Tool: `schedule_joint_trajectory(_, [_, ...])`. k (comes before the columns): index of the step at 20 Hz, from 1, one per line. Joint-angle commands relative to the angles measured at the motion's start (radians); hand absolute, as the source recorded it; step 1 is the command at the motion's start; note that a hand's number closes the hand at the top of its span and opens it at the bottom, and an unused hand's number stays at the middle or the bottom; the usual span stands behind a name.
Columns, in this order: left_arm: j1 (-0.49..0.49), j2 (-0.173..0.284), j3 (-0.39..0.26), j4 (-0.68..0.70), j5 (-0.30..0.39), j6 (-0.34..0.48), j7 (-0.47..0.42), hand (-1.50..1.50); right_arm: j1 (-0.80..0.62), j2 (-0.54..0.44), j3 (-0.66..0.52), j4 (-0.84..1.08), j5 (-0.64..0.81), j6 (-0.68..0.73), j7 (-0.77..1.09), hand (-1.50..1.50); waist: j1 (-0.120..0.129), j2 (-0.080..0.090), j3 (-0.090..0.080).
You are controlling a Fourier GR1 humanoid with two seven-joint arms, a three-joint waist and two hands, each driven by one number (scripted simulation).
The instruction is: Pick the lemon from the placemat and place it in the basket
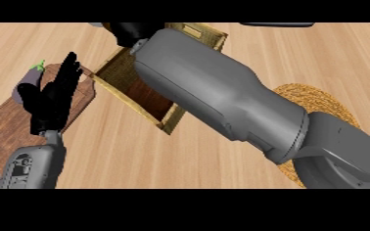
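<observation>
Wicker basket (137,85) sits under the right hand (133,32), likely for dropping the lemon; its fingers are hidden, I cannot tell; left hand (52,98) rests, fingers straight.

There is one view only, taken from the robot's head and looking steeply down onto the wooden counter (239,44). It sits close: the right forearm (217,95) rises from the lower right corner and fills the middle of the frame, covering much of the basket (148,100) below it. The left hand (52,100) comes up from the lower left edge. A cutting board (14,122) runs off the left edge, and a woven placemat (318,100) shows at the right, partly behind the arm.
</observation>
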Motion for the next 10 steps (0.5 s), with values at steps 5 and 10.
schedule_joint_trajectory(5, [0.042, 0.010, 0.009, -0.055, 0.021, -0.020, 0.011, 0.00, -0.079, 0.036, -0.019, 0.161, 0.086, 0.073, -0.111, 1.50, 0.004, 0.001, 0.002])
schedule_joint_trajectory(10, [-0.028, 0.013, 0.017, 0.012, 0.019, -0.016, 0.026, 0.00, -0.093, 0.037, -0.008, 0.118, 0.068, 0.155, -0.005, 1.50, 0.005, 0.003, 0.001])
